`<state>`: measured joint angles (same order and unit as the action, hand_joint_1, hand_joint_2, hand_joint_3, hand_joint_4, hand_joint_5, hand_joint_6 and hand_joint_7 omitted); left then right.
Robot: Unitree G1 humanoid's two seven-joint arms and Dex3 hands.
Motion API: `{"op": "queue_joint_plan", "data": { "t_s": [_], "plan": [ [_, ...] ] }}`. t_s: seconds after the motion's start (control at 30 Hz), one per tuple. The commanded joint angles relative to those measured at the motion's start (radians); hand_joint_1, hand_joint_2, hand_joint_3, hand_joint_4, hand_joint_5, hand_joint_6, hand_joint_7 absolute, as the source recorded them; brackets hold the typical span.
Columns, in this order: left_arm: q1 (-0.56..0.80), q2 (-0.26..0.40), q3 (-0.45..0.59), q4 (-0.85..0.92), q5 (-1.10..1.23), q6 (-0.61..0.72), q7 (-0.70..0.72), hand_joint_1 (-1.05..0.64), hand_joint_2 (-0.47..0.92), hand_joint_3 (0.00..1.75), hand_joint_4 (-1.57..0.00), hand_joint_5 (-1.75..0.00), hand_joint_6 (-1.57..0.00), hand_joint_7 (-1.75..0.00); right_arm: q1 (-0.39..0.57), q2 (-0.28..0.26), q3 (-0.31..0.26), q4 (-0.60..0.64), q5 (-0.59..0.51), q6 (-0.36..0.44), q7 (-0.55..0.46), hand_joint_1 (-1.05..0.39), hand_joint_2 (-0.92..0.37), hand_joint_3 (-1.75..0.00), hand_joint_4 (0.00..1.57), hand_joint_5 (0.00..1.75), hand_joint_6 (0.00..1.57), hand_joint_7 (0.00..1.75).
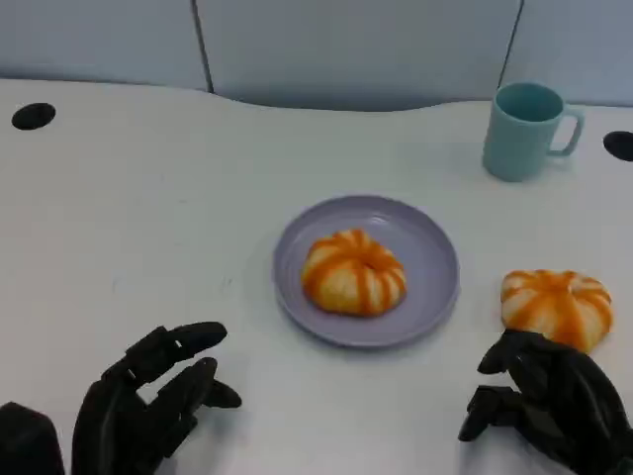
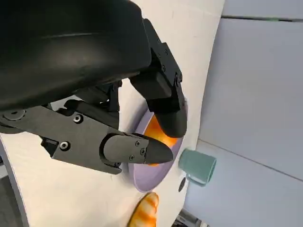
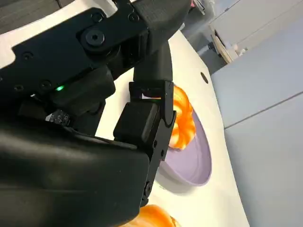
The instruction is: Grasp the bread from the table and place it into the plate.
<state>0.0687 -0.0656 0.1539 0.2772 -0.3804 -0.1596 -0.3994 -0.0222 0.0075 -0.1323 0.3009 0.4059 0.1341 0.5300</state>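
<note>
An orange-striped bread [image 1: 353, 272] lies in the lavender plate [image 1: 431, 259] at the table's middle; it also shows in the left wrist view [image 2: 160, 135] and the right wrist view [image 3: 182, 116]. A second striped bread [image 1: 555, 305] rests on the table to the right of the plate, also seen as bread [image 2: 144, 211] and bread [image 3: 154, 217]. My right hand [image 1: 549, 401] sits just in front of this bread, fingers apart, holding nothing. My left hand [image 1: 148, 401] rests at the lower left with fingers spread, well short of the plate [image 2: 151, 177].
A teal mug [image 1: 526, 130] stands at the back right, behind the plate; it appears as mug [image 2: 196, 165] too. Two dark round holes [image 1: 34, 116] mark the table's far corners. A grey partition wall runs behind the table.
</note>
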Motion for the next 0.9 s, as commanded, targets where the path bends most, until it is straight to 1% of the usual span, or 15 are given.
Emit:
{"op": "queue_joint_plan", "data": {
  "t_s": [0.03,0.17,0.23,0.37,0.5,0.57,0.83,0.9],
  "plan": [
    [0.005,0.022,0.004,-0.02,0.006,0.029,0.015,-0.51,0.92,0.35,-0.69,-1.44,-0.74,-0.83,-0.001,-0.019,-0.009,-0.011,0.006,0.011,-0.005,-0.87,-0.77,0.0,1.44,0.8,1.22,0.86],
    [0.008,0.018,0.004,-0.029,0.005,0.037,0.015,-0.5,0.92,0.36,-0.69,-1.47,-0.71,-0.94,0.005,-0.017,-0.01,-0.022,0.007,0.015,-0.009,-0.87,-0.77,0.0,1.43,0.8,1.22,0.86],
    [0.008,0.016,0.006,-0.024,-0.001,0.035,0.008,-0.5,0.92,0.35,-0.69,-1.48,-0.7,-0.96,0.012,-0.018,-0.008,-0.033,0.005,0.016,-0.013,-0.86,-0.78,-0.01,1.43,0.82,1.22,0.87],
    [0.005,0.015,0.009,-0.014,-0.004,0.031,0.003,-0.5,0.92,0.35,-0.69,-1.49,-0.69,-0.97,0.018,-0.019,-0.005,-0.038,-0.004,0.009,-0.018,-0.86,-0.79,-0.01,1.42,0.85,1.21,0.87],
    [0.0,0.019,0.013,-0.009,-0.008,0.035,0.003,-0.52,0.92,0.33,-0.69,-1.5,-0.69,-0.99,0.013,-0.019,-0.004,-0.027,-0.001,0.005,-0.007,-0.86,-0.8,-0.01,1.4,0.85,1.19,0.88],
    [0.0,0.015,0.016,-0.015,-0.009,0.043,0.014,-0.52,0.92,0.33,-0.7,-1.51,-0.69,-1.0,0.008,-0.016,-0.006,-0.021,0.0,0.002,-0.008,-0.88,-0.79,-0.01,1.42,0.85,1.2,0.89],
    [-0.019,0.006,0.03,-0.002,-0.008,0.039,0.021,-0.51,0.92,0.34,-0.7,-1.46,-0.68,-0.99,-0.005,-0.022,-0.013,0.003,0.003,-0.001,-0.002,-0.9,-0.78,0.0,1.44,0.83,1.22,0.88],
    [-0.021,0.003,0.028,0.006,0.0,0.018,0.017,-0.51,0.92,0.34,-0.71,-1.45,-0.68,-0.99,-0.006,-0.029,-0.013,0.018,-0.001,-0.025,0.018,-0.89,-0.79,-0.01,1.44,0.82,1.21,0.87]
  ]
}}
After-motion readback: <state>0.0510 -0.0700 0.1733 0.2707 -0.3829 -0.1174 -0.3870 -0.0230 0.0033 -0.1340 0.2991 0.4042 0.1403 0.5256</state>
